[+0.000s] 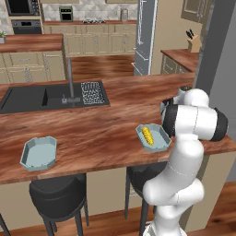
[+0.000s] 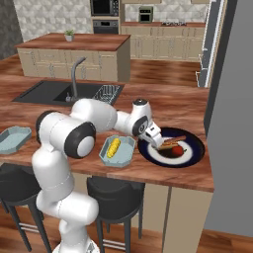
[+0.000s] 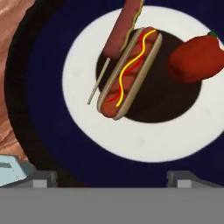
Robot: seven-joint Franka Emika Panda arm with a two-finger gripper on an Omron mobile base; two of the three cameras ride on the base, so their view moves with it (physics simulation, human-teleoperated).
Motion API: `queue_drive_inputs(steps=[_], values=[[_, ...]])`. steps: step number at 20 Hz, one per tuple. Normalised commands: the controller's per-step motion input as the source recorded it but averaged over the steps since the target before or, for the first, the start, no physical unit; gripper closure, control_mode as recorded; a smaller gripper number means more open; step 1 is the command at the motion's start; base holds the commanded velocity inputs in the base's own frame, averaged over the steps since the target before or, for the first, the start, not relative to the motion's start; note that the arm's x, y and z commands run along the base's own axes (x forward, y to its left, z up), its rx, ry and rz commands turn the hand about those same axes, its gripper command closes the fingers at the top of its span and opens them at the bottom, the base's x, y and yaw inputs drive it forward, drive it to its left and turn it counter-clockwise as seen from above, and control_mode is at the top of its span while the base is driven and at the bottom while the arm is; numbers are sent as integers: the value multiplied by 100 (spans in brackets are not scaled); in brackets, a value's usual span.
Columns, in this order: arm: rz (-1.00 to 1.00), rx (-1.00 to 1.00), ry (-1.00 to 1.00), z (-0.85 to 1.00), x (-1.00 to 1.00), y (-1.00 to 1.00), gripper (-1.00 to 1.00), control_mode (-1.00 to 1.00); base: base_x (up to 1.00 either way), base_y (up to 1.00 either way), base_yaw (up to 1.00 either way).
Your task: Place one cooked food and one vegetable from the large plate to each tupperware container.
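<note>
Hand (image 2: pixel 159 142) spread wide, gripping nothing, poised over the near-left part of the large plate (image 2: pixel 193 154) on the bench (image 2: pixel 163 106). On the plate: hot dog in bun (image 3: pixel 129 72), sausage on a stick (image 3: pixel 122 28) touching its far side, red vegetable (image 3: pixel 194 59) just beside. Corn cob (image 2: pixel 114 147) lies in the nearer tray (image 2: pixel 126 153), just left of the plate. Second tray (image 1: pixel 39 152) well apart. Sink (image 1: pixel 27 99) and faucet (image 1: pixel 70 78) beyond.

Navy plate (image 3: pixel 48 131) white-ringed; hot dog (image 3: pixel 129 72) red-yellow squiggled; yellow corn (image 2: pixel 114 147); pale blue tray (image 1: pixel 38 153)
</note>
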Motion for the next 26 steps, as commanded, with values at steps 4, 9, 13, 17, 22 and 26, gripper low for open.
queue_drive_inputs(steps=[4, 9, 13, 17, 22, 26], values=[[-6, 4, 0, -27, 18, -37, -100, -100, 0, 0, 0], [-6, 0, 0, -23, 16, -33, -100, -100, 0, 0, 0], [-4, 0, 0, -13, 31, -27, -100, -100, 0, 0, 0], [0, 3, 0, -18, 24, -4, -100, -100, 0, 0, 0], [0, 3, 0, -28, 19, -11, -100, -100, 0, 0, 0], [0, 4, 0, -25, 4, -10, -100, -100, 0, 0, 0]])
